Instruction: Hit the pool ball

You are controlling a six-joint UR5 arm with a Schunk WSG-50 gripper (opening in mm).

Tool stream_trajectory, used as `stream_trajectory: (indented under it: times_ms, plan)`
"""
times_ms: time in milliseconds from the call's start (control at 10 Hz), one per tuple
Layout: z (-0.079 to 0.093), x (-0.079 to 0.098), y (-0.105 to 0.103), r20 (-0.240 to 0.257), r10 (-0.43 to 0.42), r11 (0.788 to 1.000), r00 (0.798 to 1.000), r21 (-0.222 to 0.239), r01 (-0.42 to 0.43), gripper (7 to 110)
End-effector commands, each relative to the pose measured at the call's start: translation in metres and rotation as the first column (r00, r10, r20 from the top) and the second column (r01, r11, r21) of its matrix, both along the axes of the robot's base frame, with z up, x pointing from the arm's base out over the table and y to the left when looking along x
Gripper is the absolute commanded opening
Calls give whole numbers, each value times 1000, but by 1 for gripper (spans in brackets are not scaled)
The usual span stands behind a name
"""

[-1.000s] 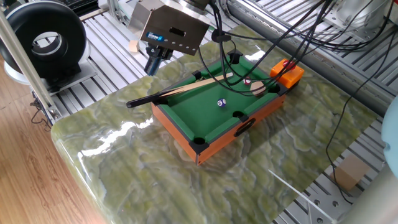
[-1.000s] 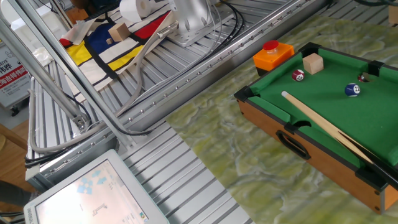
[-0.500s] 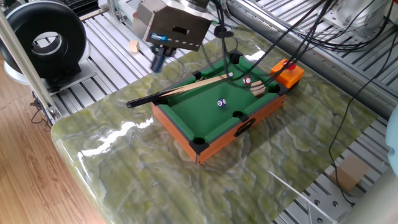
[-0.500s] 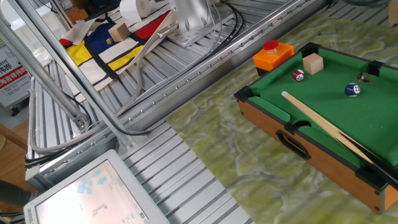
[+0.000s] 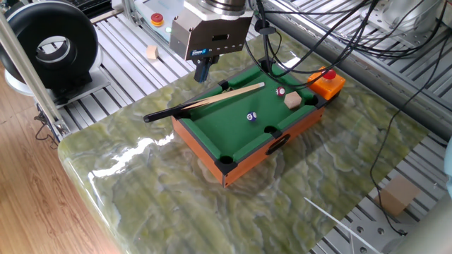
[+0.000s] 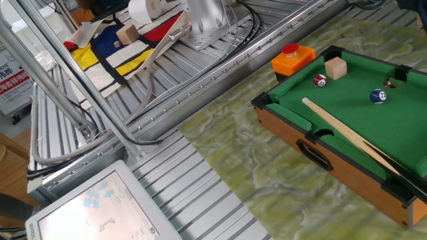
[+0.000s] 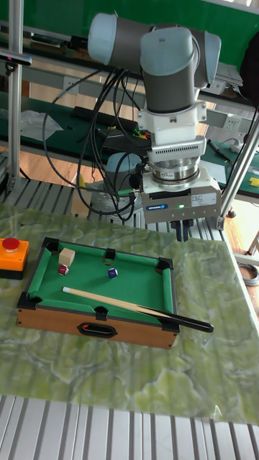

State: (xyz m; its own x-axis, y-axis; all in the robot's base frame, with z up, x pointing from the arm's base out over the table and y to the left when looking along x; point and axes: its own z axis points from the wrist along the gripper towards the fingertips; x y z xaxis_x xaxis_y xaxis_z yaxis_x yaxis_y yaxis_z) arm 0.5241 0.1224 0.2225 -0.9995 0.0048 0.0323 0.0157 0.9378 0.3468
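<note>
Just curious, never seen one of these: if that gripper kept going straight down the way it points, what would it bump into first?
Probably the cue stick or the pool table's end rail. The gripper points down above that end, jaws mostly hidden. Depth is unclear, so it might miss both. The pool ball lies well off that line.

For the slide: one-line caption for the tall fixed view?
UR5 tool hovers behind mini pool table; cue lies on felt near blue pool ball.
</note>
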Motion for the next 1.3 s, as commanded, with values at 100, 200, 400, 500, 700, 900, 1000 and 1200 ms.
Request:
stream_trajectory:
  times_ms: [100,200,400,500,700,900,1000,1200]
  plan:
    - [40,53,-236,-8,357,512,934,-835,-203,7]
    - [50,59,-247,-27,389,448,921,-868,-214,7]
    - [19,43,-203,32,304,648,952,-739,-182,7]
    - [7,38,-178,60,256,736,965,-659,-154,7]
    - [-6,18,-56,75,43,974,996,-224,-25,7]
    - [1,16,-24,58,-13,996,998,-83,18,7]
    - [-7,17,-65,68,53,968,996,-247,-35,7]
    - [-5,16,-140,28,163,843,986,-523,-124,7]
